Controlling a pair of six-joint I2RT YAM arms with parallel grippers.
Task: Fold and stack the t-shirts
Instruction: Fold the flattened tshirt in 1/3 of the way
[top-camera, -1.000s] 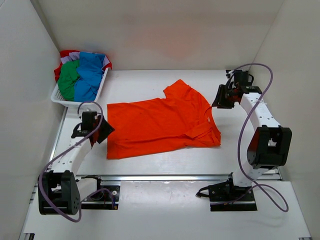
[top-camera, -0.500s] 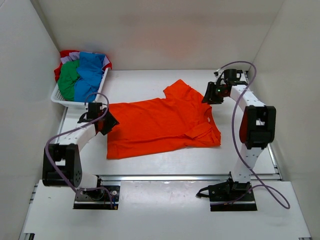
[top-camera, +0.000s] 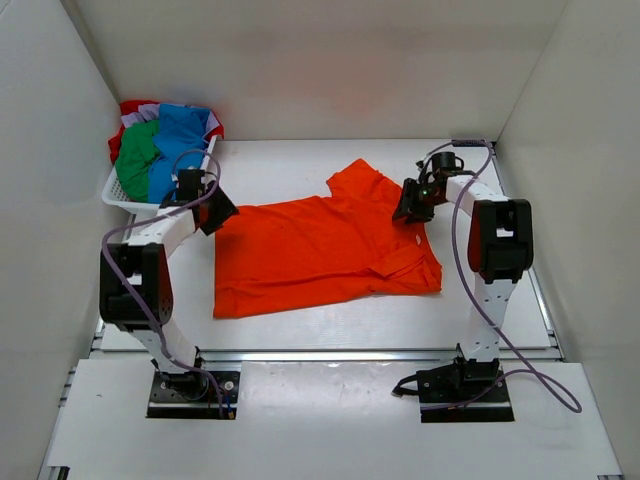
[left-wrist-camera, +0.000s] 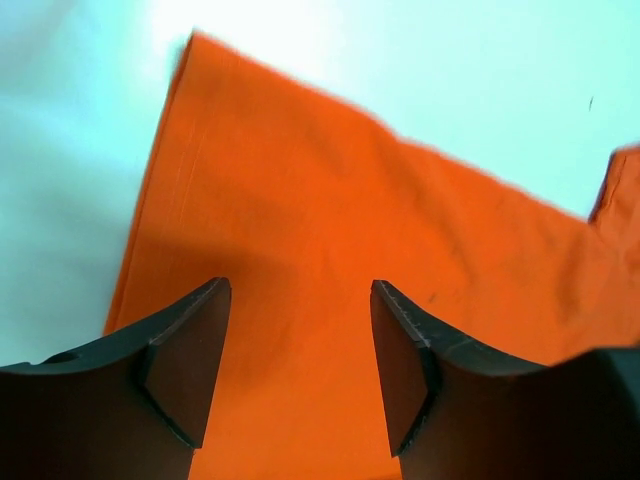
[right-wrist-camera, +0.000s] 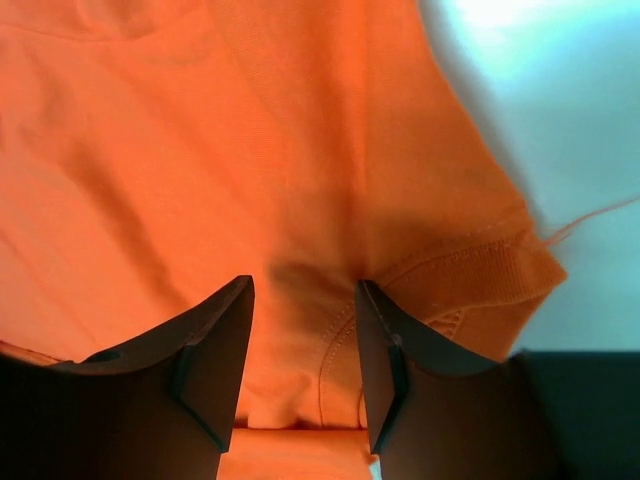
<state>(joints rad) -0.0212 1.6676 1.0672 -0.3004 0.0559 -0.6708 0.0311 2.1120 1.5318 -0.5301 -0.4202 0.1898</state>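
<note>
Fingers apart, my left gripper (left-wrist-camera: 298, 300) and right gripper (right-wrist-camera: 303, 300) are at the far edge of the orange t-shirt (top-camera: 320, 250); next I'd pinch and fold.

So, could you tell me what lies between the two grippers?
The orange t-shirt, spread flat between the left gripper and right gripper; the top view shows it.

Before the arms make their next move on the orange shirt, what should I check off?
1. Orange shirt spread on table: ok.
2. Left tool open over the shirt's corner: ok.
3. Right tool open over the collar: ok.
4. Tools touching cloth: cannot tell.
5. Near sleeve laid out: not ok, looks folded in.
6. Other shirts in basket: ok.
</note>
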